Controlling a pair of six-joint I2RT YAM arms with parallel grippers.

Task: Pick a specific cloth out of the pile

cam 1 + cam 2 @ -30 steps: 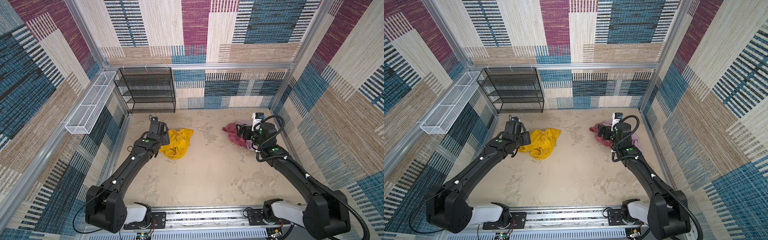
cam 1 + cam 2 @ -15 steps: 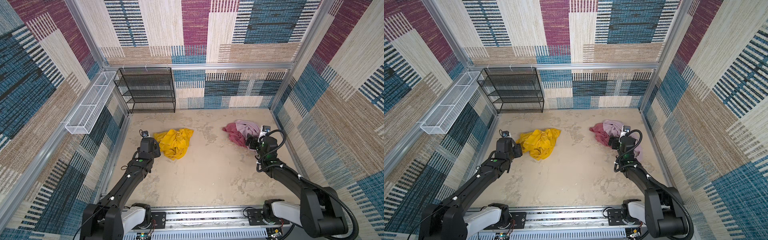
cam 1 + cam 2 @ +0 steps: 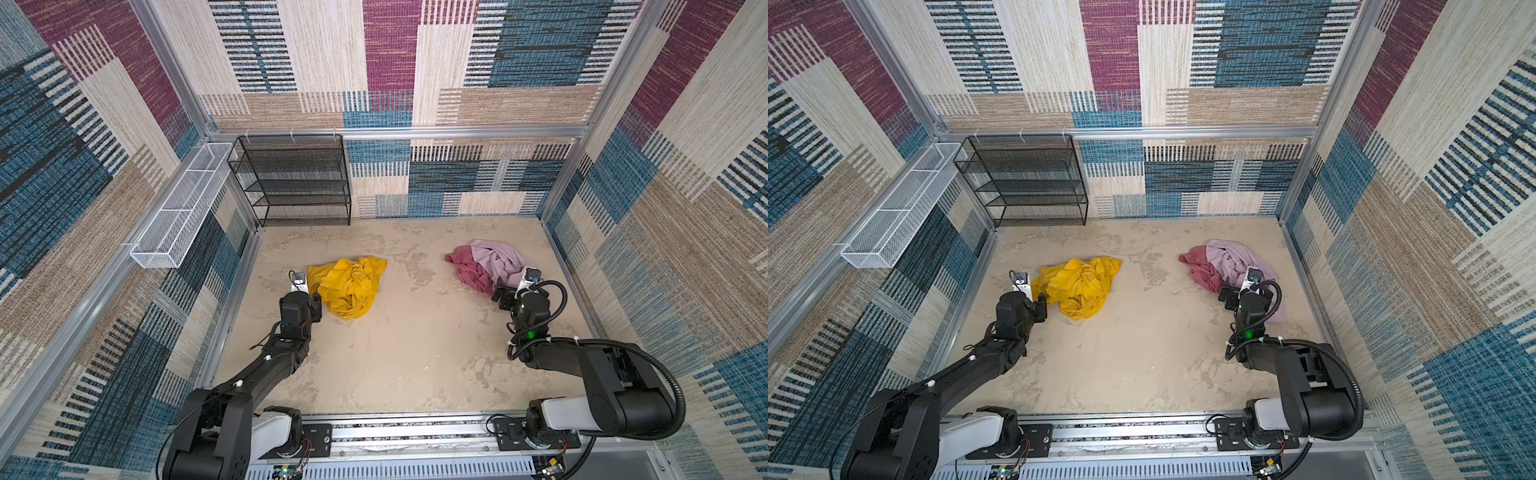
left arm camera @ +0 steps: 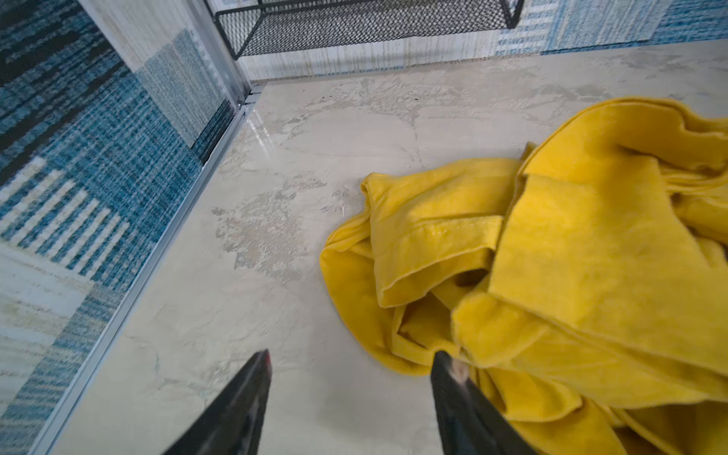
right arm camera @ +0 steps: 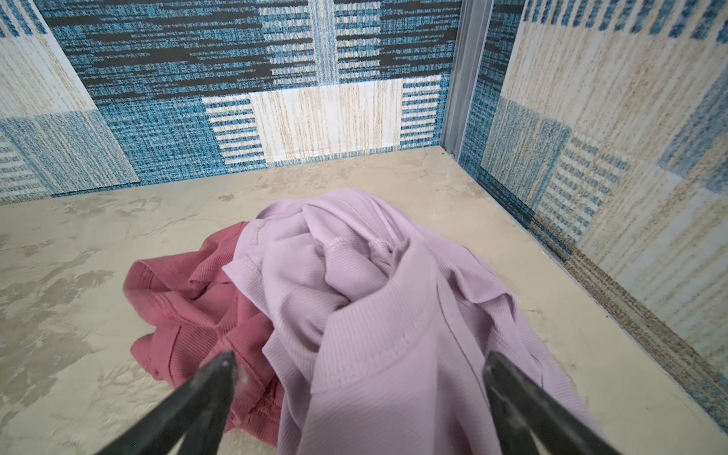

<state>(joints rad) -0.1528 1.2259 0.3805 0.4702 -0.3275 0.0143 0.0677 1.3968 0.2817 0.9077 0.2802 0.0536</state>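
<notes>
- left gripper [image 4: 352,356]: jaws spread, nothing between them, low over the table [image 3: 395,353]; one fingertip at the cloth's near edge, maybe touching, hard to tell
- right gripper [image 5: 360,356]: jaws wide apart, empty, at the pile's near edge
- cloth [image 3: 349,286]: mustard yellow, crumpled alone on the table's left half, well apart from the pile
- pile [image 3: 486,266]: lilac-pink cloth [image 5: 374,295] draped over rose-red cloth [image 5: 189,299], right side
- black wire shelf [image 3: 291,183] against the back wall

Floor [image 3: 407,340] open between yellow cloth [image 3: 349,286], pink heap [image 3: 490,264]; rack [image 3: 299,183] back-left.
</notes>
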